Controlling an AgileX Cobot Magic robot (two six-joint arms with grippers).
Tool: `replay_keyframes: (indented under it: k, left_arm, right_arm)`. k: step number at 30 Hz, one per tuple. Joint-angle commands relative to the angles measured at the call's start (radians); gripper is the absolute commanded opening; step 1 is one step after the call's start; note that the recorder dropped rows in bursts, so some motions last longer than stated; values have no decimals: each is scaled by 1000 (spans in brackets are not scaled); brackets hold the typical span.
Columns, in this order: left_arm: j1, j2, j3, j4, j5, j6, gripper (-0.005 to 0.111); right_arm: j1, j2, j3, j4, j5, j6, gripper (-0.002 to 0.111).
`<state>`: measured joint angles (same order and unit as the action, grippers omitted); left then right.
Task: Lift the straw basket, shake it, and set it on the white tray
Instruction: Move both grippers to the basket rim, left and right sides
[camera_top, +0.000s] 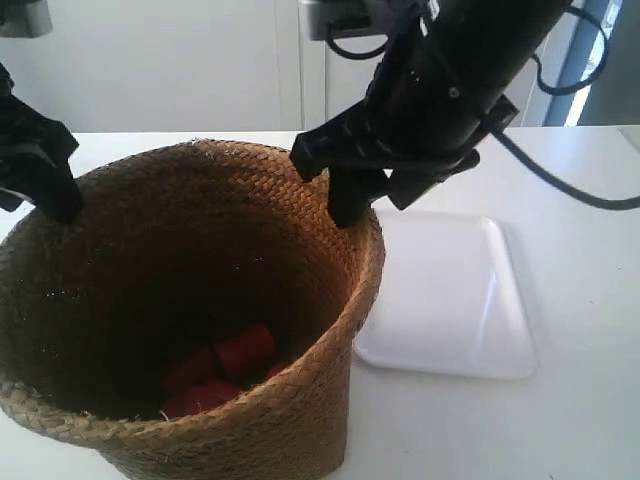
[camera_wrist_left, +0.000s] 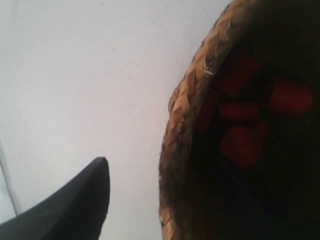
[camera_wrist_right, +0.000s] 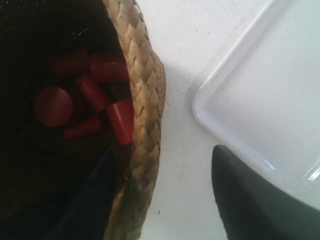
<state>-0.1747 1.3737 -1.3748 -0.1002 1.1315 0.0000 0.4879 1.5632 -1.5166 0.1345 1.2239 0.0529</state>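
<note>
From the exterior view I have the straw basket filling the left and middle of the picture on the white table, with a few red stubby pieces lying at its bottom. The white tray lies just beside it towards the picture's right, bare, and the basket is not on it. The right gripper hangs over the rim on the tray side, one finger dipping inside the rim. The left gripper sits at the opposite rim, at the picture's left edge.

In the left wrist view I see one dark finger outside the basket, with a strip of table between it and the braided rim, so the jaws stand apart and grip nothing (the other finger I cannot make out in the dark interior).

In the right wrist view the jaws stand wide and straddle the rim. One finger is inside the basket, the other is outside over the tray's corner, and the rim runs between them without being pinched. A band of table separates basket and tray
</note>
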Motion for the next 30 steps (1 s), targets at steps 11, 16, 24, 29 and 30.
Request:
replay_keyframes:
  k: [11, 16, 24, 29, 30]
  left_arm:
    - [-2, 82, 74, -88, 90, 39, 64]
    - [-2, 119, 84, -158, 90, 91, 60]
    - [-2, 108, 84, -184, 20, 114, 0]
    - [-53, 7, 110, -180, -256, 173, 0]
    - [-66, -20, 126, -180, -312, 173, 0]
  right_arm:
    - [0, 149, 5, 41, -3, 54, 54]
    - [0, 172, 5, 52, -3, 57, 46]
    - [0, 168, 5, 40, -3, 22, 0]
    - [0, 83, 5, -94, -172, 22, 0]
    - [0, 63, 14, -101, -206, 22, 0]
